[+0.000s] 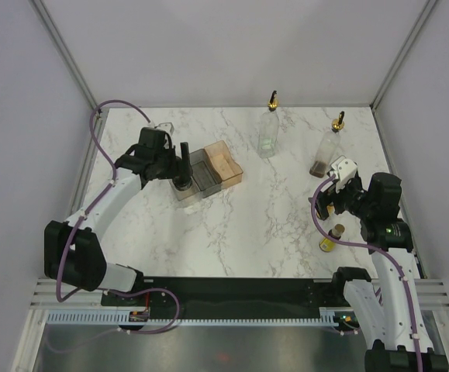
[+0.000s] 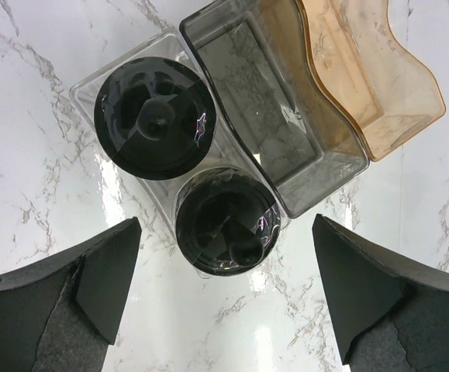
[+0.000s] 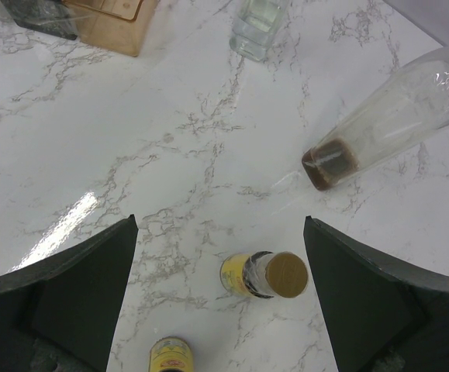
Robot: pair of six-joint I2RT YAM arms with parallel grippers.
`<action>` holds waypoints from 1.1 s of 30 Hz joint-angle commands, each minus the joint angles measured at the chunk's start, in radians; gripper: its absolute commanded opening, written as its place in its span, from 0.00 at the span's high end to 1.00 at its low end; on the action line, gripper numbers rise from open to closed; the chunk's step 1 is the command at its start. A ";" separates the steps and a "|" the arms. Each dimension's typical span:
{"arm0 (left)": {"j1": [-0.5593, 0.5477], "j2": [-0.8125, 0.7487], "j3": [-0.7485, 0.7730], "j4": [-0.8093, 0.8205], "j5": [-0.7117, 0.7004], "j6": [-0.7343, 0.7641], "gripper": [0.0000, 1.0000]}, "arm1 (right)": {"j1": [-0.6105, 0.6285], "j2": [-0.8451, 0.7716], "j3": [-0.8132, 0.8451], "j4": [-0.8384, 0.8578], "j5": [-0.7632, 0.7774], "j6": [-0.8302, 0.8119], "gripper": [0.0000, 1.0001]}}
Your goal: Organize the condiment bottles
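Two black-lidded jars (image 2: 154, 116) (image 2: 226, 221) stand in the clear bin (image 2: 84, 91). My left gripper (image 2: 224, 310) is open and empty above the nearer jar; it also shows in the top view (image 1: 182, 164). Two tall clear bottles with gold spouts (image 1: 268, 128) (image 1: 327, 151) stand at the back; the right one holds dark liquid (image 3: 333, 164). Two small yellow bottles (image 3: 265, 275) (image 3: 170, 358) stand on the marble. My right gripper (image 3: 220, 302) is open and empty above them, its fingers well apart on either side. Both yellow bottles show in the top view (image 1: 331, 239).
A grey bin (image 2: 286, 147) and an orange bin (image 2: 379, 85) sit side by side right of the clear bin, both empty. In the top view they lie at the left centre (image 1: 222, 165). The table's right edge runs close to the right arm.
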State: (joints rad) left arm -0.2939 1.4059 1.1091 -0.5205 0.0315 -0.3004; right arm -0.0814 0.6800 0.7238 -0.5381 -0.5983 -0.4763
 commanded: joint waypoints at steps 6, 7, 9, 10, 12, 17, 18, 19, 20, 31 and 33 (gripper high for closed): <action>-0.004 -0.053 0.041 0.017 -0.015 0.049 0.00 | -0.003 -0.007 -0.003 0.021 -0.032 -0.019 0.02; -0.004 -0.065 0.041 0.014 -0.013 0.050 0.00 | -0.003 -0.007 -0.003 0.021 -0.031 -0.019 0.02; -0.004 -0.084 0.040 0.010 -0.010 0.058 0.00 | -0.001 -0.007 -0.003 0.023 -0.029 -0.021 0.02; -0.002 -0.094 0.038 0.005 -0.008 0.063 0.00 | -0.001 -0.005 -0.001 0.023 -0.031 -0.018 0.02; -0.004 -0.139 0.029 -0.001 -0.007 0.075 0.00 | -0.001 0.007 0.003 0.027 -0.018 -0.005 0.02; -0.002 -0.321 -0.044 -0.006 -0.011 0.109 0.00 | -0.001 0.104 0.095 0.020 0.129 0.056 0.03; -0.002 -0.352 -0.083 -0.004 -0.015 0.110 0.00 | -0.001 0.121 0.114 0.006 0.159 0.056 0.03; -0.002 -0.390 -0.106 -0.001 -0.024 0.110 0.00 | -0.003 0.139 0.150 -0.011 0.198 0.054 0.04; -0.002 -0.424 -0.127 0.002 -0.028 0.115 0.00 | -0.001 0.162 0.164 -0.049 0.210 0.056 0.05; -0.002 -0.809 -0.356 0.048 -0.202 0.127 0.00 | -0.003 0.240 0.144 -0.123 0.371 0.056 0.09; -0.002 -0.820 -0.365 0.056 -0.208 0.133 0.00 | -0.001 0.280 0.147 -0.123 0.380 0.070 0.12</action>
State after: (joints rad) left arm -0.2943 0.6060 0.7506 -0.5205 -0.1204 -0.2123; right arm -0.0814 0.9142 0.8642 -0.6384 -0.2630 -0.4297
